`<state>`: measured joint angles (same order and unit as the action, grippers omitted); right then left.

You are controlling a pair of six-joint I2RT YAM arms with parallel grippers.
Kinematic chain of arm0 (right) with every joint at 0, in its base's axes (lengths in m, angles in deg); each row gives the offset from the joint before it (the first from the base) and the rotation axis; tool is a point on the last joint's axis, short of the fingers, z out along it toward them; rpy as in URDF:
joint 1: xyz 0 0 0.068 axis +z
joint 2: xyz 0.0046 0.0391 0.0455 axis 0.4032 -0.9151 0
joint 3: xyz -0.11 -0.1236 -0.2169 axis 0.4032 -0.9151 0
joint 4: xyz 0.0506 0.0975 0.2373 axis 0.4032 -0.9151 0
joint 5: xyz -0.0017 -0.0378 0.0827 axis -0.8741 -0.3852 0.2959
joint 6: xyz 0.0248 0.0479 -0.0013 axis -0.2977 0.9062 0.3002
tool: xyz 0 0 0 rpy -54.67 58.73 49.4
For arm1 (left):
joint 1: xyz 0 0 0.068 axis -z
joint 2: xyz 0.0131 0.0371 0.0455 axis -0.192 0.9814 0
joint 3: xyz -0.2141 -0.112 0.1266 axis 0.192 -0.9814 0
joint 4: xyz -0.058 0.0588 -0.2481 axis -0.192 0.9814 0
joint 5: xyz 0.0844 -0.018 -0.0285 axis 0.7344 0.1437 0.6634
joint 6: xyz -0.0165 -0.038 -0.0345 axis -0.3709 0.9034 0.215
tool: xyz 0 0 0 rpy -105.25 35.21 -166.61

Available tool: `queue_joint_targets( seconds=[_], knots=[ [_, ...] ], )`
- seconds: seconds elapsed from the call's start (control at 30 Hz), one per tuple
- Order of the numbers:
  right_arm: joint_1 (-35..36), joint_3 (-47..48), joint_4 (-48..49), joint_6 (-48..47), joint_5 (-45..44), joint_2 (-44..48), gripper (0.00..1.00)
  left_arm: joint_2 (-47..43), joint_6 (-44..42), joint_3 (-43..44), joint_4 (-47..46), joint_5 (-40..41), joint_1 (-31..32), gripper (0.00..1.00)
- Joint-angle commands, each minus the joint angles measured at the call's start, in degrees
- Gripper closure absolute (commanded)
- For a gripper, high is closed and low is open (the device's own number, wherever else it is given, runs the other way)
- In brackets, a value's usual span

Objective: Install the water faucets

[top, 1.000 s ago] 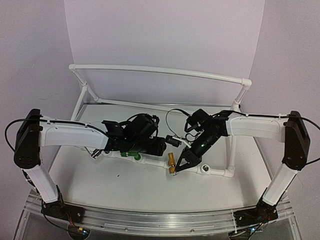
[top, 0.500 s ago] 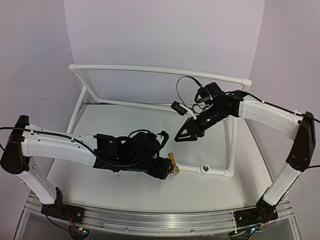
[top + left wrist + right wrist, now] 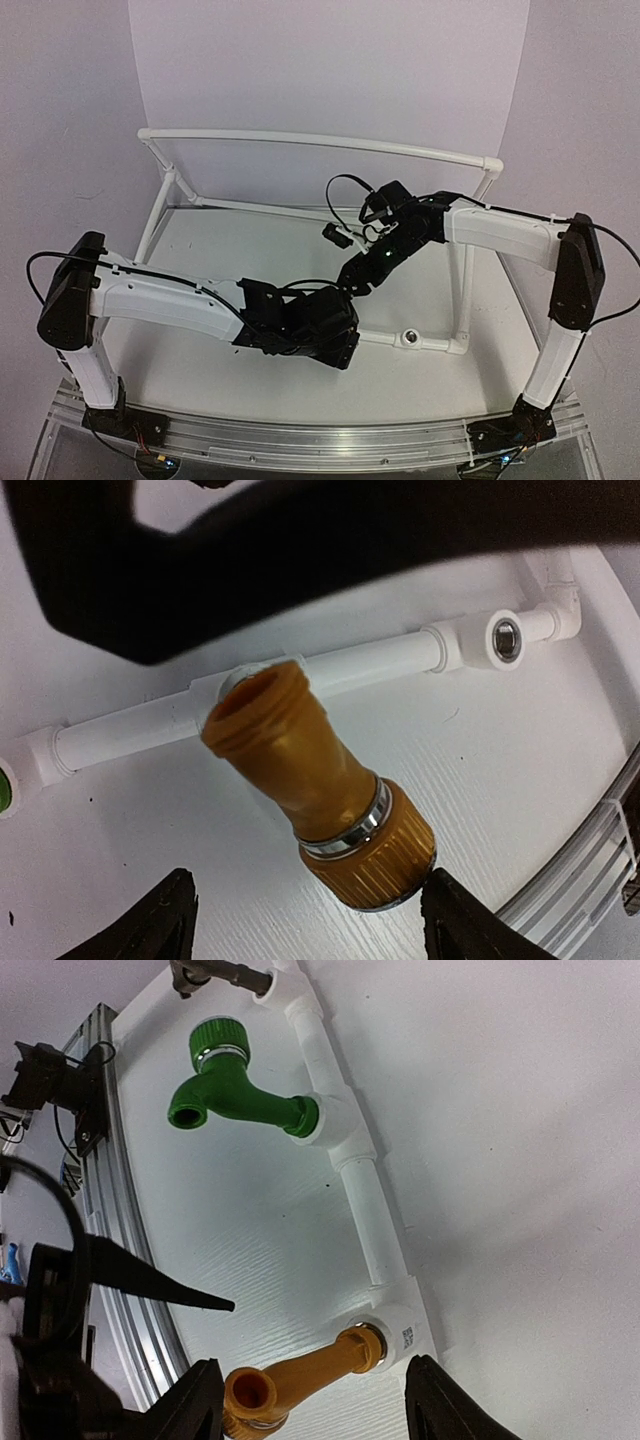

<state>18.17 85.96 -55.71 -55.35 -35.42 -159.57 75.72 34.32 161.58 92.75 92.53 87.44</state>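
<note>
Brass-gold tap fitting (image 3: 320, 790) sits in white plastic pipe frame (image 3: 370, 665) socket, left gripper (image 3: 308, 920) jaws wide around its knob. Right gripper (image 3: 358, 278) wide, empty. Bright green tap fitting (image 3: 240, 1085) in neighbouring socket.

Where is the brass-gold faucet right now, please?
Right wrist view, bottom centre: the brass-gold faucet sits in a white pipe frame socket, along from the green faucet.

The top camera sits high up at the near edge, looking down over the whole counter (image 3: 250, 240) and the white pipe frame (image 3: 320, 142). The left wrist cam is jammed right up close on the brass faucet (image 3: 320, 790) (it fills half the shot). The right wrist cam hangs further back, looking along the front pipe (image 3: 365, 1210), so both wrist views share that faucet and pipe.
</note>
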Motion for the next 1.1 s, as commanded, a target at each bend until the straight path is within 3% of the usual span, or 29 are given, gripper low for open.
queue_joint_targets(
  seconds=[0.0, 0.2, 0.4, 0.57, 0.87, 1.07],
  knots=[
    [2.85, 2.34, 2.26, 1.42, -1.64, -1.57, 0.36, 1.74, -0.06, 3.81, -0.13, 1.81, -0.01, 0.23],
    [4.26, 1.61, 2.22, 0.78, -3.37, -2.29, 0.43, 2.02, 1.75, 3.82, 1.54, 3.72, 0.07, 0.22],
    [4.17, -0.1, 1.69, -0.21, -7.26, -0.53, 0.68, -0.42, 4.66, 1.99, 3.97, 7.39, -0.07, 0.23],
    [3.8, -2.6, 1.27, -1.03, -8.95, 0.84, 0.75, -1.29, 5.02, 1.78, 5.32, 8.89, -0.18, 0.23],
    [1.82, -4.12, -1.05, -3.06, -8.55, 3.47, 0.81, -4.17, 5.41, 0.12, 7.18, 10.7, -0.72, 0.24],
    [1.65, 0.1, -1.49, -2.08, -7.85, 2.9, 0.67, -4.18, 3.32, -0.71, 5.98, 8.88, -0.75, 0.24]
  ],
)
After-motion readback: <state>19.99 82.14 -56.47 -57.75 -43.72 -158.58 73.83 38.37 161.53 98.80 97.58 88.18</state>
